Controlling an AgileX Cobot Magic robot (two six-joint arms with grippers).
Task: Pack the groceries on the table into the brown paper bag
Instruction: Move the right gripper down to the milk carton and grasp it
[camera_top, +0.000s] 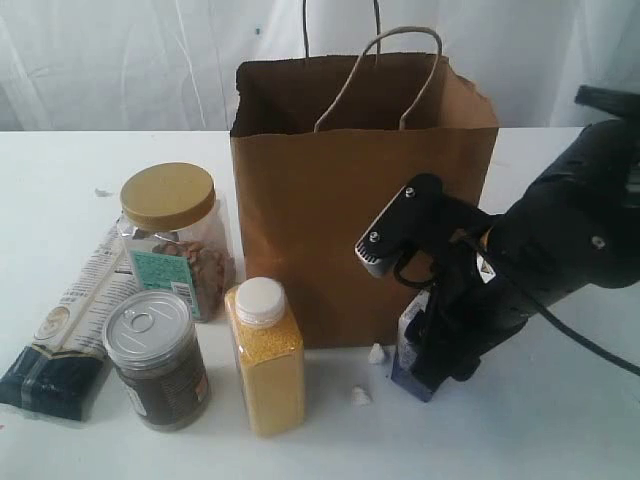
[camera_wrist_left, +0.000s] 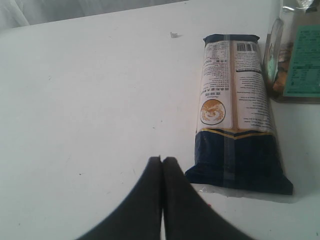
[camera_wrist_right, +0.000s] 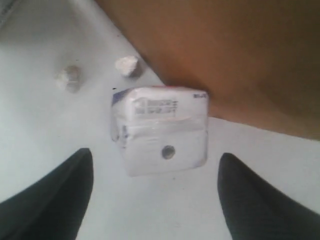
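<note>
while right gripper (camera_wrist_right: 155, 153) gapes empty, left gripper (camera_wrist_left: 161, 159) closed on nothing; below the right one: white-blue carton (camera_wrist_right: 160, 125), round seal (camera_wrist_right: 168, 151).

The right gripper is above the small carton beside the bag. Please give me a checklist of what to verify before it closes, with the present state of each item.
1. Right gripper open: ok.
2. Small carton between the jaws, roughly centred: ok.
3. Gap between carton and brown paper bag: cannot tell; they are very close.
4. Bag upright, mouth open: ok.
5. White scraps outside the jaws' path: ok.
6. Left gripper shut, away beside the long packet: ok.
</note>
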